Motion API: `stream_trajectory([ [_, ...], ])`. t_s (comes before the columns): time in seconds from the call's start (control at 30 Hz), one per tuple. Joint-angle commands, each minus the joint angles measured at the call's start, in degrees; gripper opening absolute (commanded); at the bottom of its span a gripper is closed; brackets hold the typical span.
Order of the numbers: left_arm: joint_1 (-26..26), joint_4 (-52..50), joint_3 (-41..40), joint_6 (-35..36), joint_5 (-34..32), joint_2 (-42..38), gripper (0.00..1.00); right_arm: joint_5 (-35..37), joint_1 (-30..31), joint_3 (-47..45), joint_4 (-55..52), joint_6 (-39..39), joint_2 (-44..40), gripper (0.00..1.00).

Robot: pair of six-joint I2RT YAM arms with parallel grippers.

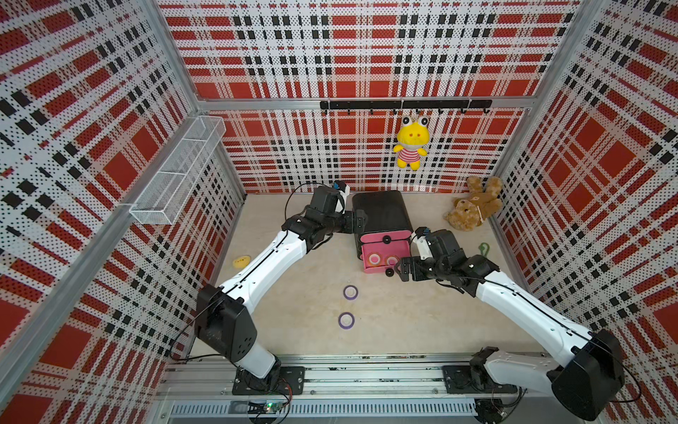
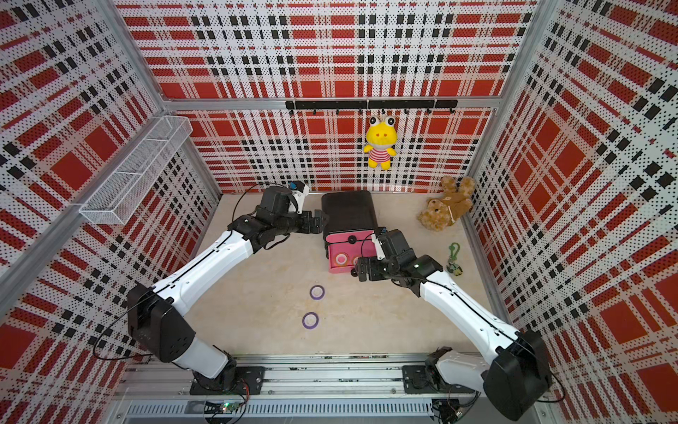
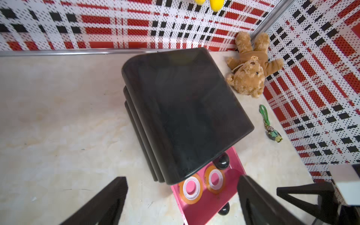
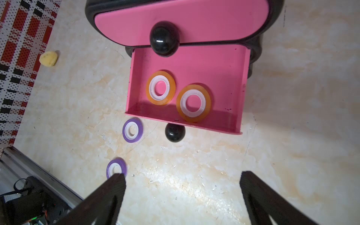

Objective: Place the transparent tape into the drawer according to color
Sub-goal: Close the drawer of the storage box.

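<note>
Bright even light, soft shadows, wide-angle edge distortion, slight blur

**Where the cameras stood**

Both top views looked steeply down from high at the front, taking in the whole walled table (image 1: 293, 330). The left wrist camera hung close over the black cabinet (image 3: 187, 109), facing the back wall; the right wrist camera looked down on the open pink drawer (image 4: 187, 64) (nearer still). All four views shared that drawer.
</note>
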Motion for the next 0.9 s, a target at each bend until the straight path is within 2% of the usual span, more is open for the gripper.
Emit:
stream_trajectory([
  [0.0,1.2,6.9,0.2,-1.7,5.3,2.5,0.95,4.2,2.6,-1.8,5.0,3.9,1.5,1.0],
  [0.23,2.3,8.5,0.9,-1.5,7.9,6.9,0.92,7.5,5.5,-6.5,10.4,7.9,2.8,0.97],
  [0.53,3.1,9.0,-0.1,-1.2,9.3,8.1,0.85,13.0,8.1,-12.8,19.1,9.5,2.2,0.8],
  [0.87,3.6,9.0,-1.2,-2.2,11.3,10.7,0.74,14.7,8.7,-14.0,22.3,9.0,3.8,0.78],
])
